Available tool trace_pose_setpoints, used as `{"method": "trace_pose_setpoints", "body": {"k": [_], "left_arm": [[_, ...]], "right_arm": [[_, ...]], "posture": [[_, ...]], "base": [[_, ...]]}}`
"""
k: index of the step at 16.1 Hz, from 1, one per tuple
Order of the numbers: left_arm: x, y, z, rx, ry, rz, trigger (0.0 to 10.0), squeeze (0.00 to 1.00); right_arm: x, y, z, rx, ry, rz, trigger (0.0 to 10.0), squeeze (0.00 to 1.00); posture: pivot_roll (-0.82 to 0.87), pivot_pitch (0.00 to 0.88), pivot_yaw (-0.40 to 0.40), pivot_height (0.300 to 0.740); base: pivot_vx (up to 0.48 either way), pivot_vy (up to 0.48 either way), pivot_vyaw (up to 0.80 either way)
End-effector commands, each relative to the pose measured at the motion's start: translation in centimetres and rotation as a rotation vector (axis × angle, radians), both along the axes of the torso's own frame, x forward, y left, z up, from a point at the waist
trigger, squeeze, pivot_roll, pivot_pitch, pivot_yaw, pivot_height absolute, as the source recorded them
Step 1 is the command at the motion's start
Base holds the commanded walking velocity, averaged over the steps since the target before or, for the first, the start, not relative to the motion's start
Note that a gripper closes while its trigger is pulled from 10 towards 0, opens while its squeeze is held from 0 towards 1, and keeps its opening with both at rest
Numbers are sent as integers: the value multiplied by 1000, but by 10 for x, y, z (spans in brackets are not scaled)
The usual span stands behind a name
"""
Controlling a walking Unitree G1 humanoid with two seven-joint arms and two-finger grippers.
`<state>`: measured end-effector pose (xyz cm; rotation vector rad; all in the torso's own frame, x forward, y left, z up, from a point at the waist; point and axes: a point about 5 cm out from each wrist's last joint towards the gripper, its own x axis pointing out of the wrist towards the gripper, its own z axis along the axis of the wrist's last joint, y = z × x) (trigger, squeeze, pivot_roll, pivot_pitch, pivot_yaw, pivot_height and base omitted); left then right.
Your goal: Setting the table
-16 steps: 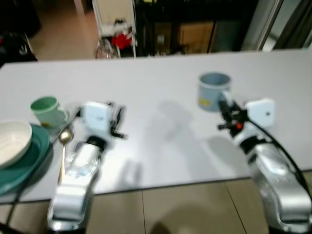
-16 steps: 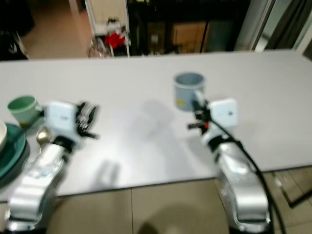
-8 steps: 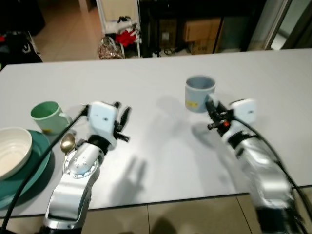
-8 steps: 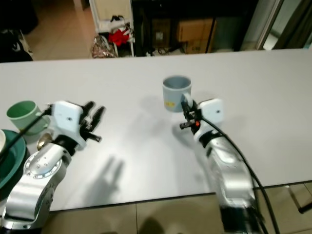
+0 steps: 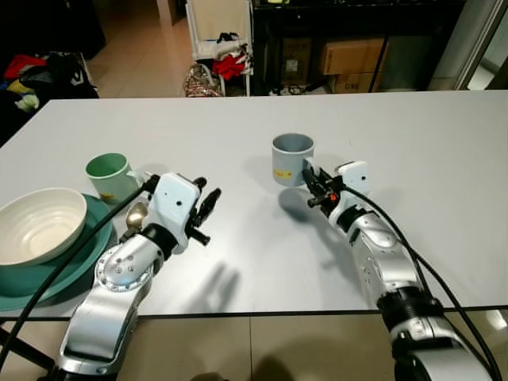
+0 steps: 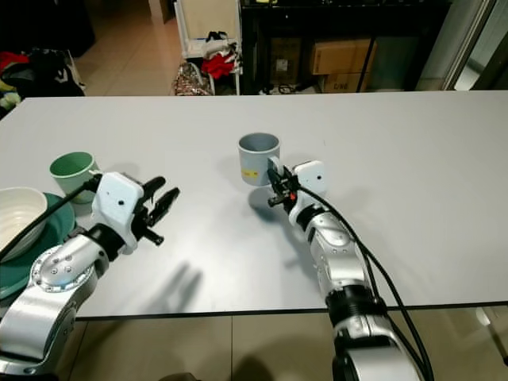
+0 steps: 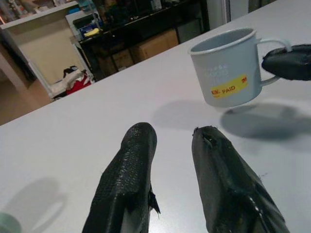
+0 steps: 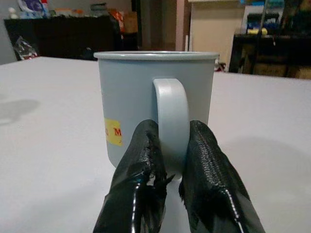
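A pale blue enamel mug with a yellow sticker (image 5: 293,159) is held upright in the air above the middle of the broad white surface (image 5: 238,127); its handle points toward the robot's right arm; the right pincer (image 8: 171,160) is clamped on that handle, one black finger on each side of it, as the right wrist view shows plainly. The left pincer (image 7: 172,167) hovers well above the surface, well apart from the blue mug and to its left; its two black fingers stand parted with nothing between them, and they point toward the mug. Beyond the left arm, toward the surface's left edge, a mint-green ceramic mug (image 5: 109,176) stands upright; just beside it lies a gold-coloured metal spoon (image 5: 136,213), its bowl showing next to the arm's cable; a cream ribbed bowl (image 5: 36,226) sits on a teal round plate (image 5: 75,258) at the left edge, near the green mug. Past the far edge of the surface there are a dark shelving unit with cardboard boxes (image 5: 349,55) and a white rack holding red cloth (image 5: 230,59).
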<state>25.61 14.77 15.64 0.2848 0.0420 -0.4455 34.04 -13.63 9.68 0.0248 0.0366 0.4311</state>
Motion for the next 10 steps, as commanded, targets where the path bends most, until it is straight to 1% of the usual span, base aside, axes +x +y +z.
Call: {"method": "trace_pose_setpoints", "body": {"k": [1,2,4,5,6,7,8,9,10], "left_arm": [[-3,0,3,9,-1,-12,10000,0],[-6,1,3,13,6,-20,10000,0],[-10,0,1,16,24,-35,10000,0],[-14,-2,0,15,45,-62,10000,0],[-15,-2,-1,15,51,-71,10000,0],[-20,-5,-3,9,85,-117,10000,0],[-23,-6,-4,3,100,-134,10000,0],[-24,-7,-4,1,112,-150,10000,0],[-25,-8,-5,-3,118,-157,10000,0]], "right_arm": [[5,1,4,23,-18,0,10000,0],[6,4,-1,19,8,19,10000,0],[7,6,-7,-4,24,34,10000,0],[7,7,-10,-11,35,24,10000,0],[8,6,-11,-11,42,13,10000,0],[8,4,-14,-18,54,-15,10000,0],[8,4,-15,-25,54,-15,10000,0],[7,2,-17,-27,58,-27,10000,235],[7,1,-17,-28,55,-32,10000,1000]], "posture": [[163,0,49,740],[167,0,50,740],[173,0,45,740],[176,0,41,740],[176,0,41,740],[174,0,40,740],[172,0,41,740],[169,0,41,740],[166,0,42,740]], "base": [[0,0,0],[0,0,0],[0,0,0],[0,0,0],[0,0,0],[0,0,0],[0,0,0],[0,0,0],[0,0,0]]}}
